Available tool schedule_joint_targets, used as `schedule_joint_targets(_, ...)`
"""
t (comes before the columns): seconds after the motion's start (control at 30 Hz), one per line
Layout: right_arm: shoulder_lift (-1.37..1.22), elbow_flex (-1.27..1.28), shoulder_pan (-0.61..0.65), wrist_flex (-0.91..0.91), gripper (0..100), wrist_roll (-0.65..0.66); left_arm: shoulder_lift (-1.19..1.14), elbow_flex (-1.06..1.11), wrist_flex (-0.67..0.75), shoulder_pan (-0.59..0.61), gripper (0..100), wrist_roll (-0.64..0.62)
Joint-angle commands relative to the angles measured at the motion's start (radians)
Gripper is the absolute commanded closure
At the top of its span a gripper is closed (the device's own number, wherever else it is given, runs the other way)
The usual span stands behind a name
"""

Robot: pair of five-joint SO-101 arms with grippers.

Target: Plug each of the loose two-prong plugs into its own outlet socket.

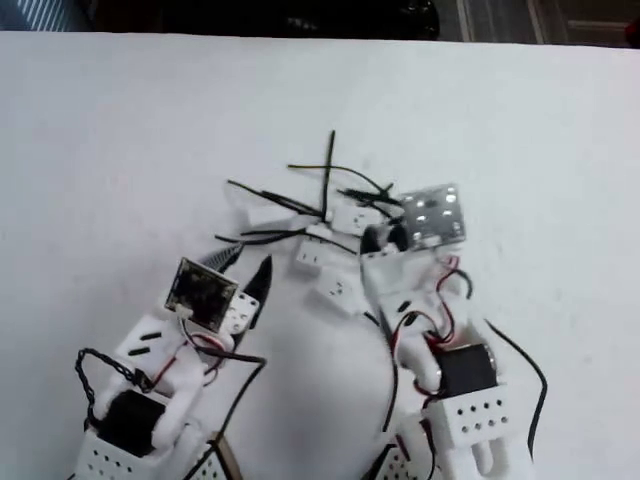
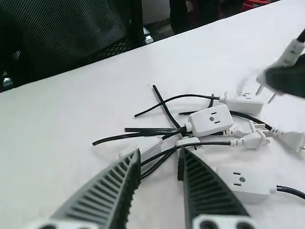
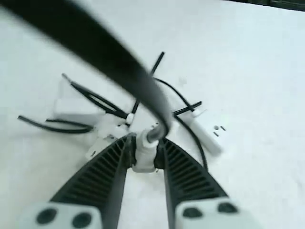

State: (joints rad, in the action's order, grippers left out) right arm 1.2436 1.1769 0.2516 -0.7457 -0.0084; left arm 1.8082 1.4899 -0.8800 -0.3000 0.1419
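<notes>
Cords (image 1: 300, 190) and white sockets (image 1: 312, 255) lie in one heap in the middle of the table (image 1: 120, 130).

High view: the left gripper (image 1: 245, 272) sits just near-left of the heap. The right gripper (image 1: 385, 238) is at the heap's right edge, over the cords.

Left wrist view: the left gripper is released, jaws apart with nothing between them, tips just short of the nearest cords. Ahead of it lies a face-up socket (image 2: 212, 119), with a loose plug (image 2: 252, 140) just to its right. A second socket (image 2: 240, 180) lies nearer, on the right. Farther right I see the right gripper with two prongs (image 2: 260, 89) sticking out below it.

Right wrist view: the right gripper is clenched on a white plug (image 3: 143, 152). Its black cord (image 3: 109, 62) arches up and away. A slotted socket (image 3: 207, 136) lies beyond it to the right, apart from the plug.

Handling, my judgement:
- The plugs and sockets look light, hard and smooth, so they are likely to slip.
- The cords look springy and tangled, so lifting one piece may drag its neighbours.
- A socket would probably slide when pushed, so I would pin it by its long sides with the free gripper.
- I would take plugs by the flat body behind the prongs, never by the cord.
</notes>
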Motion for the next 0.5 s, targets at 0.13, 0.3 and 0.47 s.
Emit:
schedule_joint_targets(0.13, 0.012, -0.008, -0.168, 0.071, 98.1, -0.104, -0.018, -0.155, -0.063, 0.010, 84, -0.012)
schedule_joint_targets(0.3, 0.012, -0.008, -0.193, 0.073, 98.1, -0.118, -0.280, -0.322, -0.092, 0.010, 84, -0.018)
schedule_joint_targets(0.47, 0.013, 0.029, -0.191, 0.116, 98.1, -0.114, -0.667, -0.531, -0.100, 0.019, 84, -0.014)
